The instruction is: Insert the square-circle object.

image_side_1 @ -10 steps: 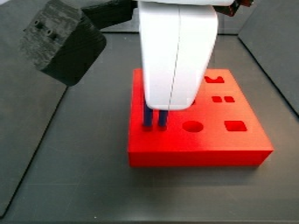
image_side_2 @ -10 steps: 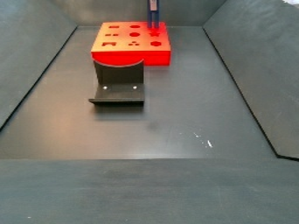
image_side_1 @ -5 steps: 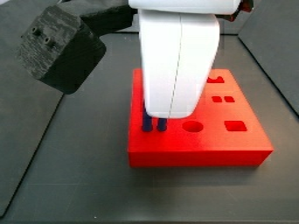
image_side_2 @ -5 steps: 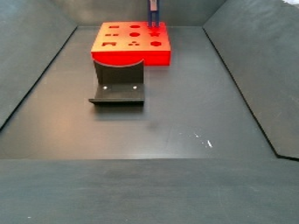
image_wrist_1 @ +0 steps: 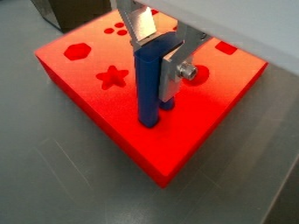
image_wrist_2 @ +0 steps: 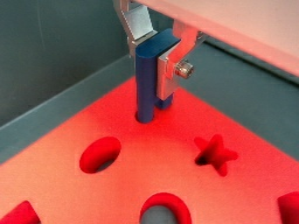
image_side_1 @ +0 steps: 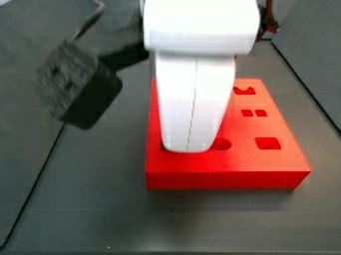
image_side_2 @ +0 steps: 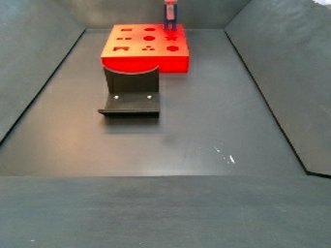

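The square-circle object (image_wrist_1: 149, 87), a slim blue peg of two joined rods, stands upright with its lower end in the top of the red block (image_wrist_1: 193, 122). My gripper (image_wrist_1: 159, 63) is shut on its upper part, one silver finger on each side. The other wrist view shows the same grip (image_wrist_2: 156, 54) on the peg (image_wrist_2: 146, 83) near an edge of the red block (image_wrist_2: 251, 188). In a side view the white gripper body (image_side_1: 200, 80) is low over the block (image_side_1: 260, 159) and hides the peg. Only a short piece of the peg (image_side_2: 169, 19) shows at the far edge of the block (image_side_2: 145, 60).
The block's top has other shaped holes, among them a star (image_wrist_1: 111, 77) and a hexagon (image_wrist_1: 77, 51). The fixture (image_side_2: 130, 97) stands on the dark floor just in front of the block. Sloping dark walls (image_side_2: 39, 87) close in the floor.
The gripper has gone down with the peg. The blue rods that showed below the gripper body over the block are now hidden behind it, their lower end deeper in the block.
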